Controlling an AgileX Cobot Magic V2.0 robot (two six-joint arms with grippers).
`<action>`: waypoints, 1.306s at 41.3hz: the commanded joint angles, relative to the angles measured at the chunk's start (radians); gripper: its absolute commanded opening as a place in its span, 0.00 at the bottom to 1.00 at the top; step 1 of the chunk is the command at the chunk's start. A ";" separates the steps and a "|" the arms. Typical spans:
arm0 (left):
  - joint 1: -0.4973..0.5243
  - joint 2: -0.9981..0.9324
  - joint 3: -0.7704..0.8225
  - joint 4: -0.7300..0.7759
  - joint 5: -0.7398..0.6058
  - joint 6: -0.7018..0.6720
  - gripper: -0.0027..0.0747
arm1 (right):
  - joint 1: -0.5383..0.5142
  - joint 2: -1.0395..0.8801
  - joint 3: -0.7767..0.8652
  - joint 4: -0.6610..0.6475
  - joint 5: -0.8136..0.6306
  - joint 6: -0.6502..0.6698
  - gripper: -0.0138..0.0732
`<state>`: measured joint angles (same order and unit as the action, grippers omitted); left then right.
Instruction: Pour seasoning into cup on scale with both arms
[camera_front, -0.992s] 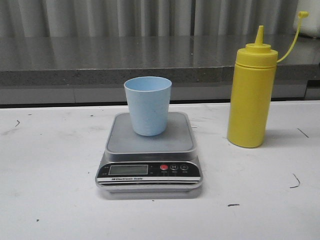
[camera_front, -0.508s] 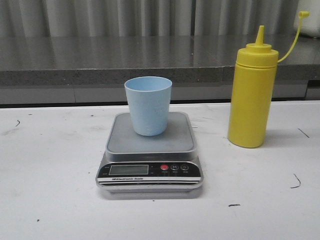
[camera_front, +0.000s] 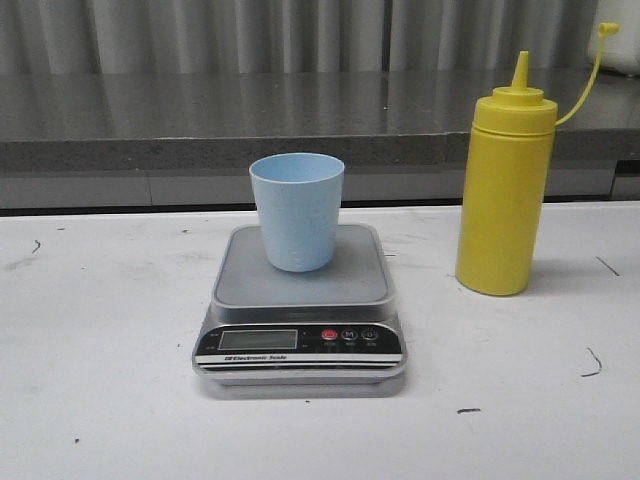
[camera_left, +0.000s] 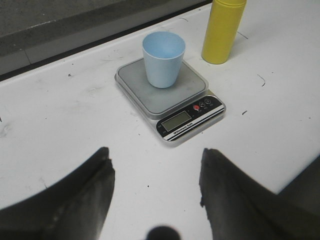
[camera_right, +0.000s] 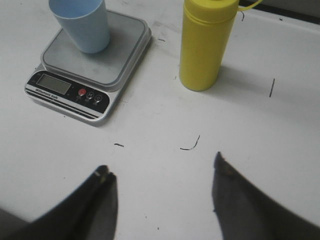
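The pale-blue cup (camera_front: 297, 211) stands upright on the grey platform of the scale (camera_front: 300, 300), which has a black front panel and an LCD. The yellow seasoning bottle (camera_front: 503, 190) stands upright on the table to the scale's right, its cap hanging on a thin strap. My left gripper (camera_left: 156, 154) is open and empty over the bare table, short of the scale (camera_left: 170, 95) and cup (camera_left: 163, 59). My right gripper (camera_right: 161, 167) is open and empty, short of the bottle (camera_right: 202, 45) and scale (camera_right: 92, 65). Neither gripper shows in the front view.
The white table (camera_front: 100, 330) carries a few dark scuff marks (camera_front: 590, 365). A grey stone ledge (camera_front: 200, 120) runs along the back behind the table. The table's near edge shows in the left wrist view (camera_left: 300, 175).
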<state>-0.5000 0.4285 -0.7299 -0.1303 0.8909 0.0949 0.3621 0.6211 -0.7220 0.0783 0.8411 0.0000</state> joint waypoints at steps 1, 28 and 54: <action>0.001 0.004 -0.026 -0.011 -0.078 -0.007 0.52 | 0.000 -0.002 -0.035 0.005 -0.085 -0.011 0.40; 0.001 0.004 -0.026 -0.011 -0.111 -0.007 0.01 | 0.000 -0.002 -0.033 0.004 -0.120 -0.011 0.02; 0.252 -0.233 0.251 0.051 -0.458 -0.003 0.01 | 0.000 -0.002 -0.033 0.004 -0.119 -0.011 0.02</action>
<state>-0.3241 0.2470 -0.5310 -0.0789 0.6113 0.0949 0.3621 0.6211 -0.7220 0.0783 0.7943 0.0000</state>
